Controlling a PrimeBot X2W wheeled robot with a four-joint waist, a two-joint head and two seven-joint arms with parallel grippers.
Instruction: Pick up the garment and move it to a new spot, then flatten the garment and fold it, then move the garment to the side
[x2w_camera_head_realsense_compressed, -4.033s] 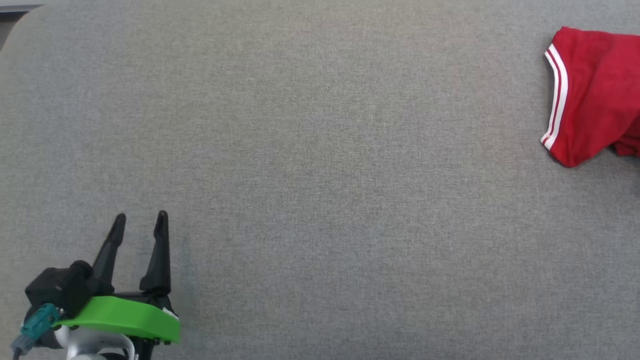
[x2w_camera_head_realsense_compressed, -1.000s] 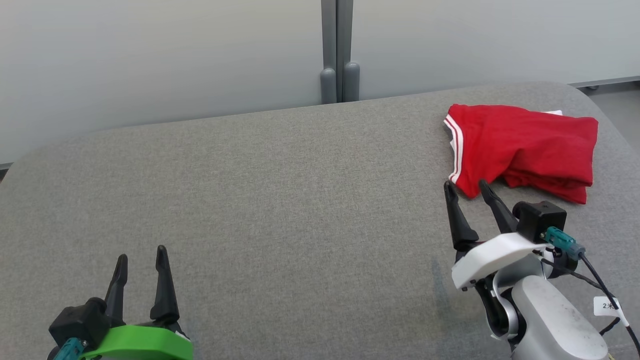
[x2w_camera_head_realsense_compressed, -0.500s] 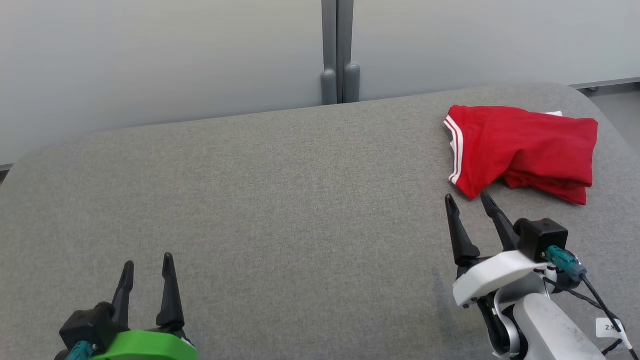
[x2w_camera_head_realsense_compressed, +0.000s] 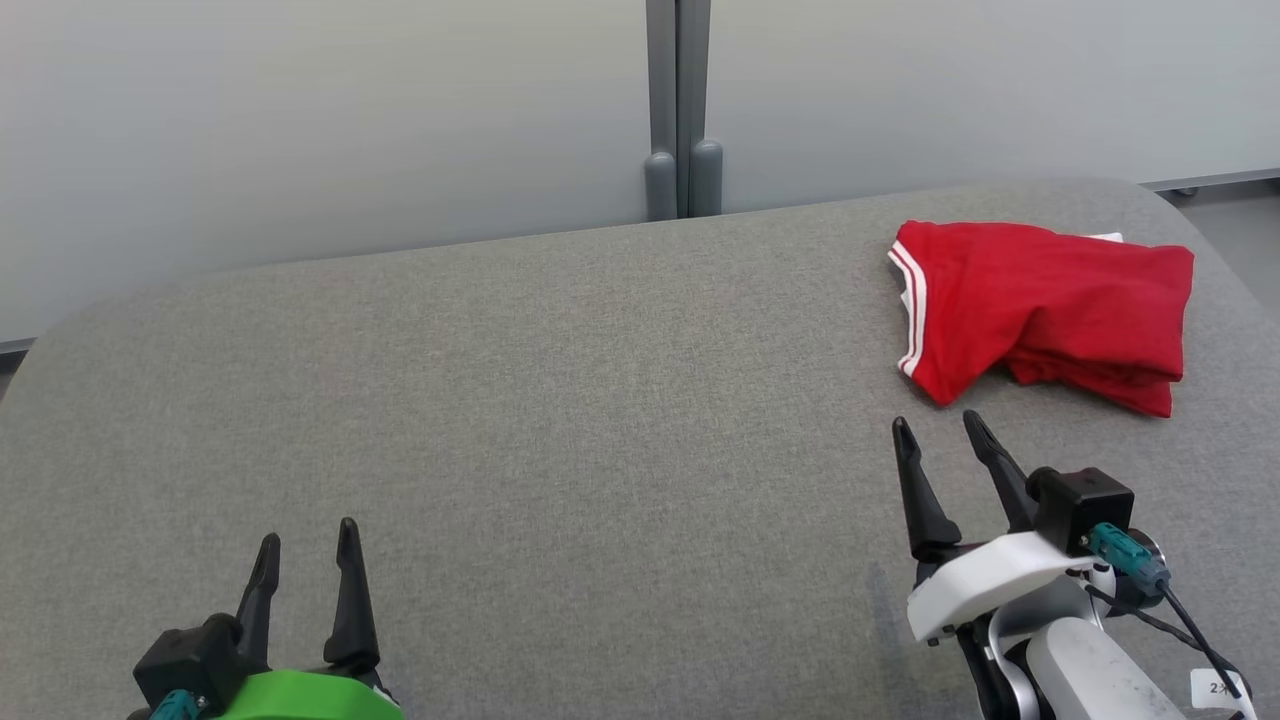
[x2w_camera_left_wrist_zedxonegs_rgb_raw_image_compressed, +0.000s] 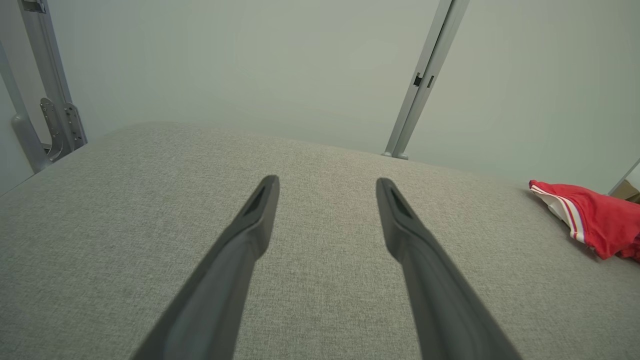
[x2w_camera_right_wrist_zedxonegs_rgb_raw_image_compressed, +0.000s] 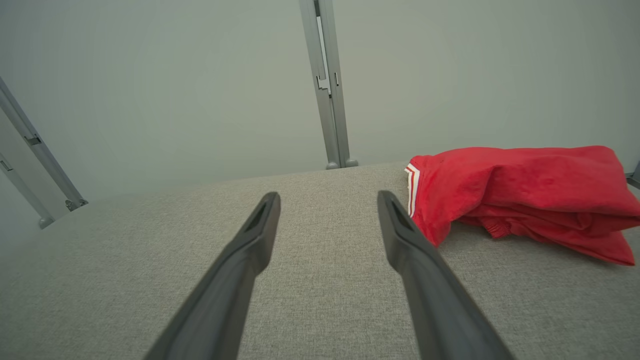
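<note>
The garment is red with white stripes along one edge and lies loosely folded at the far right of the grey padded table. It appears again as the garment in the left wrist view and as the garment in the right wrist view. My right gripper is open just in front of its near corner, not touching it, with nothing between the fingers. My left gripper is open and empty at the lower left, far from the cloth.
A pale wall with a grey upright post runs behind the table's far edge. The table's rounded right corner lies just beyond the garment, with floor past it.
The head camera rose from a close look at the tabletop to a wider view showing the wall. Over the last second both grippers slid down toward the picture's bottom edge; the garment lies as before.
</note>
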